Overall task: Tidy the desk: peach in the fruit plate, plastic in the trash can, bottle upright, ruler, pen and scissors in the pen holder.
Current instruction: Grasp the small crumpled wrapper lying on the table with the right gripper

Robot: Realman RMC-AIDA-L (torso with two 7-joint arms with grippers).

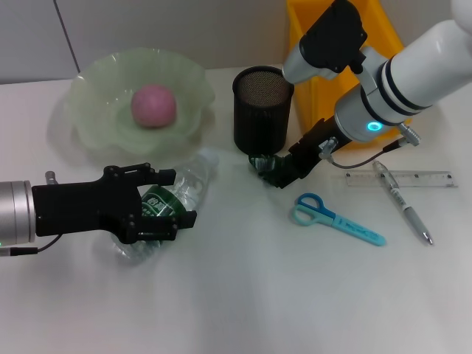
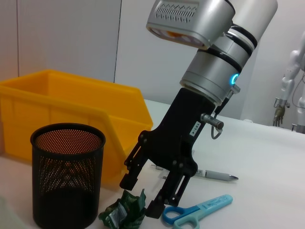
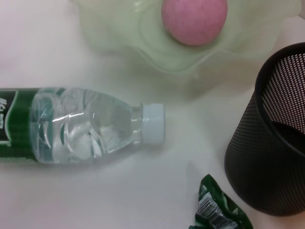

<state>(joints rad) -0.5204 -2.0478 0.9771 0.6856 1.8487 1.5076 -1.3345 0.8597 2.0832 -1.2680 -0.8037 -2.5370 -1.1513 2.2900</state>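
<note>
A: Where's the left hand (image 1: 168, 198)?

B: Low over the tabletop (image 1: 243, 295), its black fingers spread wide above the lying bottle (image 1: 173, 200). They hover above the green label and do not press on it.

A: And the right hand (image 1: 271, 171)?

B: Down beside the pen holder (image 1: 262, 109), fingers apart around the crumpled green plastic (image 1: 265, 168). In the left wrist view that hand (image 2: 143, 196) has one fingertip on each side of the plastic (image 2: 125, 212), which sits on the tabletop just beside the mesh pen holder (image 2: 66, 174).

A: How does the bottle lie?

B: On its side, white cap toward the pen holder, seen clearly in the right wrist view (image 3: 90, 125). The plate is near it.

A: The peach?

B: The peach (image 1: 153, 105) sits in the pale green fruit plate (image 1: 99, 88).

A: The rest?

B: Blue scissors (image 1: 335, 218), a pen (image 1: 402, 200) and a clear ruler (image 1: 402, 179) lie on the tabletop on the right, the pen crossing the ruler. A yellow bin (image 1: 310, 29) stands behind the pen holder.
</note>
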